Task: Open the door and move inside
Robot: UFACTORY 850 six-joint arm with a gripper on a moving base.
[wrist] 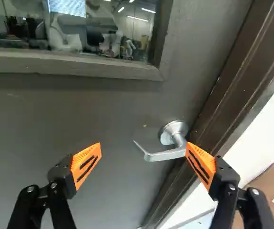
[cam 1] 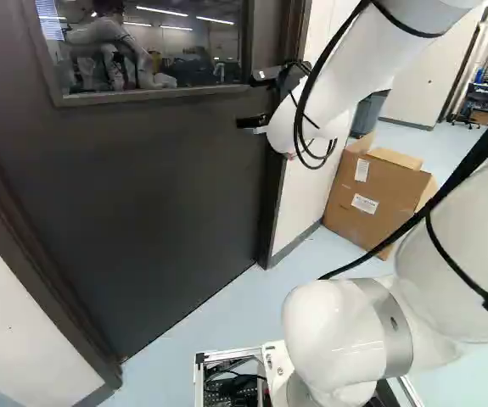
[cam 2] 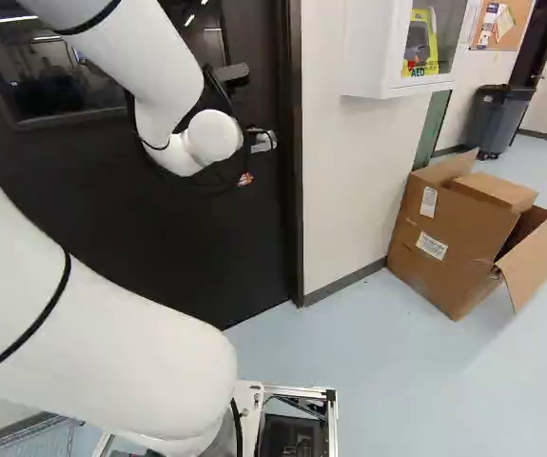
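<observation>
The dark door (cam 1: 167, 178) with a window stands closed in its frame ahead of the arm. My gripper (cam 1: 250, 123) is up at the door's latch side in the left base view, partly hidden by the white wrist. Seen from the wrist, the gripper (wrist: 143, 146) is open, its two orange-padded fingers wide apart. The silver lever handle (wrist: 167, 155) lies ahead, its free end reaching into the space between the fingers. One fingertip overlaps the lever near its round base; whether they touch, I cannot tell.
Beside the door frame (cam 2: 293, 190) is a white wall (cam 2: 344, 181) bearing an AED cabinet (cam 2: 378, 57). Cardboard boxes (cam 2: 454, 233) stand on the floor at the wall's foot, with a grey bin (cam 2: 498, 119) farther back.
</observation>
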